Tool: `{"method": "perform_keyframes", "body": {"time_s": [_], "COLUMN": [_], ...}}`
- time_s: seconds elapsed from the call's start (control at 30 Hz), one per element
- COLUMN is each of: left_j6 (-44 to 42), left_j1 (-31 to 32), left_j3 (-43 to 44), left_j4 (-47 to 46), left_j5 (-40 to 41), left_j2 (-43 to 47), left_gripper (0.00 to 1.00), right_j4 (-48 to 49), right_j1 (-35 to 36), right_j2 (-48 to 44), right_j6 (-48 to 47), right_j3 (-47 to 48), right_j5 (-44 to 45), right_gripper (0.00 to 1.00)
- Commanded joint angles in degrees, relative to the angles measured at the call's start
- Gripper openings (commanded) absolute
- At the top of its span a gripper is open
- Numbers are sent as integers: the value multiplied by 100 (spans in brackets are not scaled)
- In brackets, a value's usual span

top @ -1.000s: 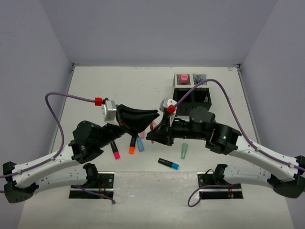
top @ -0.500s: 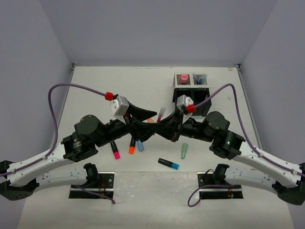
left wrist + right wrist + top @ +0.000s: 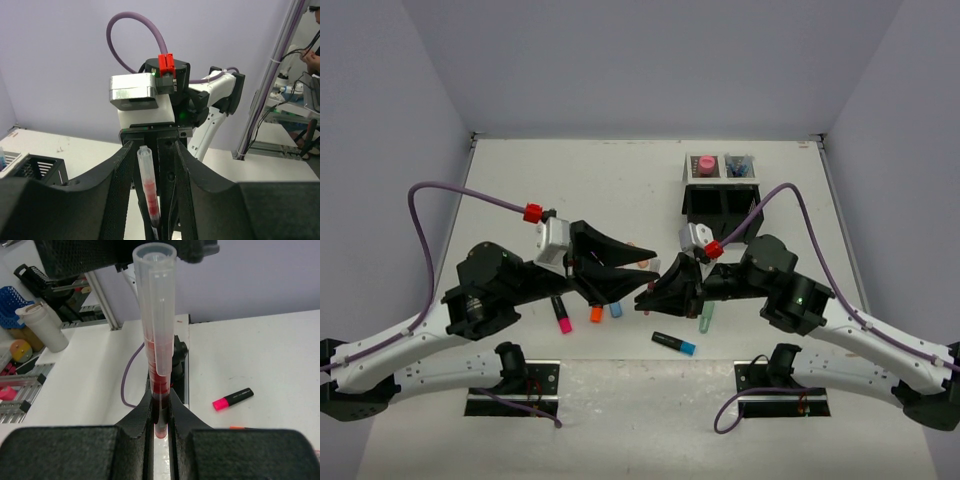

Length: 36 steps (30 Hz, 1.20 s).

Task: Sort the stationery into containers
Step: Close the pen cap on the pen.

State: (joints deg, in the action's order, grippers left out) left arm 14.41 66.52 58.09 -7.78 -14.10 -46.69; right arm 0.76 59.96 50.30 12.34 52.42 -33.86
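White table (image 3: 570,180); right end effector (image 3: 159,412) grips clear-capped red pen (image 3: 155,315).

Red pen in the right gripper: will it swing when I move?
The red pen looks thin and rigid, probably light. The right gripper pinches it near one end, so it may pivot. Its smooth clear cap looks slippery.

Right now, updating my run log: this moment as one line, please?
right end effector: shut on red pen | left end effector: open around it
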Motion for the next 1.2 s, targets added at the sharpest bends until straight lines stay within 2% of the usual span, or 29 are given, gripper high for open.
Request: {"method": "perform_keyframes", "body": {"time_s": [0.0,0.07,0.17,0.2,0.3,0.37,0.53,0.63,0.7,0.8,0.87,0.97,1.17], "left_j6": [-232,-189,-129,-116,-65,-9,246,549,735,1029,1082,1055,697], "left_j1": [19,19,19,19,19,19,19,13,18,28,33,36,36], "left_j3": [379,375,322,306,212,74,-489,-1205,-1675,-2103,-2197,-2207,-1966], "left_j4": [-52,-57,-157,-168,-180,-240,-541,-999,-1448,-2068,-2230,-2241,-1503], "left_j5": [-168,-203,-320,-322,-383,-513,-706,-1073,-1306,-1602,-1698,-1756,-1340], "left_j2": [-329,-424,-491,-499,-539,-518,-381,-376,-376,-473,-577,-666,-359], "left_gripper": [39,38,30,27,6,0,0,0,0,0,0,0,0], "right_j4": [-150,-282,-313,-313,-261,-182,151,259,401,449,447,679,1027], "right_j1": [6,-1,-1,4,-2,-2,-6,-159,-426,-971,-1004,-1042,-1145], "right_j2": [24,78,108,111,46,-20,-195,-220,-192,171,376,500,230], "right_j6": [-167,-208,-231,-232,-228,-189,12,144,255,598,635,772,846], "right_j3": [275,361,407,409,413,400,554,1008,1247,1751,1979,1892,1014], "right_j5": [-332,-356,-319,-314,-196,-43,812,1285,1213,503,319,338,109], "right_gripper": [0,0,0,0,0,0,0,0,0,0,0,0,0]}}
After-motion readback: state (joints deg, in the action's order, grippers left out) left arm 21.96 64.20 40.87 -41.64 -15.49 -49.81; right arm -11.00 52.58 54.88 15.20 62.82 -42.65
